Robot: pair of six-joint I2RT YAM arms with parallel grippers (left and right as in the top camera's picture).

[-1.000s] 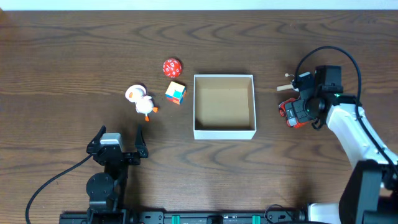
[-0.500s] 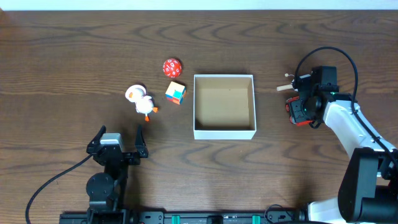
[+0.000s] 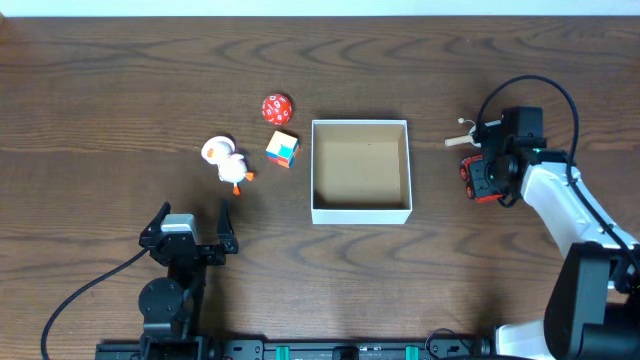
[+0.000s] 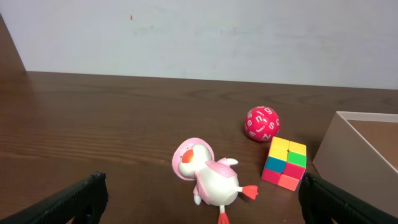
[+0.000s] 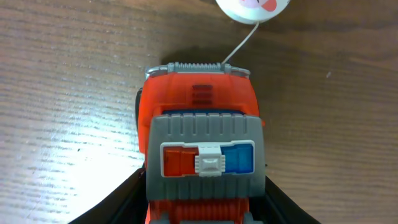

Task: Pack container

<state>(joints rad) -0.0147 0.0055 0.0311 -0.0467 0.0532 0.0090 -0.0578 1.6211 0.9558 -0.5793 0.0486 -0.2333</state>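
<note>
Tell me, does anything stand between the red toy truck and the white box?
Nothing visible does: only bare brown wooden table lies between the red and grey plastic toy truck and the square white-walled cardboard container.

Left arm folded low by the surface's near edge, its tool [image 3: 193, 222] facing the far edge, jaws wide apart. Right arm reaches from the near right corner, its tool [image 3: 483, 180] turned down, fingers [image 5: 121, 202] pressed against a red toy car's [image 5: 199, 124] sides.
</note>
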